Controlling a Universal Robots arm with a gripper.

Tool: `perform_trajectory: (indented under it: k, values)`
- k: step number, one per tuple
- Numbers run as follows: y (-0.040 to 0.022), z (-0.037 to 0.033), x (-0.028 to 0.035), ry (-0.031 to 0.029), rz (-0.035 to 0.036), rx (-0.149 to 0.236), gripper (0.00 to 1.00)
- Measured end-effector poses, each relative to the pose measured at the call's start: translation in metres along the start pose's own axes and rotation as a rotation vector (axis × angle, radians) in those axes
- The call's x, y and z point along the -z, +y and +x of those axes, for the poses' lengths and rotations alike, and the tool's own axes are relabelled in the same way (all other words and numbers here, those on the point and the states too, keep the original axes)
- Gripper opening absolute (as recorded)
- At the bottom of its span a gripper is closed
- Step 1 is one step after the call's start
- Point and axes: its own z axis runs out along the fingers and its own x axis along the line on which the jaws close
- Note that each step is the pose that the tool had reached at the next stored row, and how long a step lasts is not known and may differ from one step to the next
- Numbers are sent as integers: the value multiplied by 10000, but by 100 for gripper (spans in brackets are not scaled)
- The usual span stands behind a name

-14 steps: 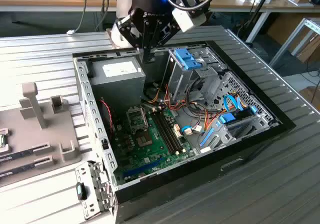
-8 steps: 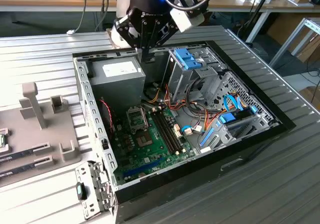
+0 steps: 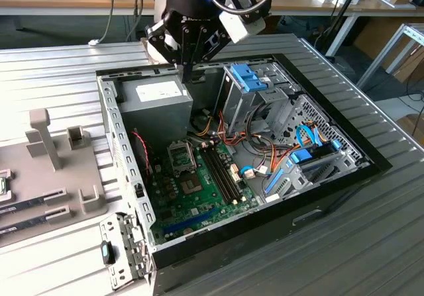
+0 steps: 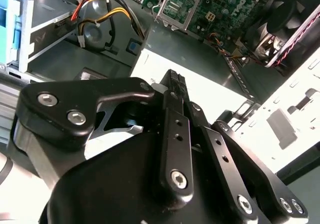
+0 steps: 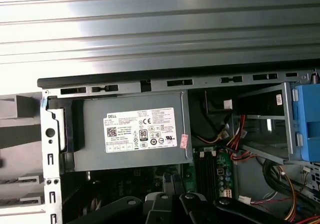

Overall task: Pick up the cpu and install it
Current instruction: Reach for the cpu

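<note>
Plainly the gripper (image 3: 187, 76) hovered over the grey power supply (image 3: 159, 97) inside the open computer case (image 3: 109, 130), its fingers (image 4: 172, 91) pressed together on nothing, while what looked like the cpu (image 3: 3, 185) lay well apart on the fixture tray (image 3: 40, 190), cut off at the exterior view's left edge. Fetching it well probably called for clearing the case wall first, then meeting the cpu squarely by its edges.
</note>
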Motion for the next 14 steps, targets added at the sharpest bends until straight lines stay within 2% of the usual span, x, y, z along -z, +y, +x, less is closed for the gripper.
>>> perform_trajectory:
  k: [14]
  values:
    - [-9,116,3,0,0,1,11]
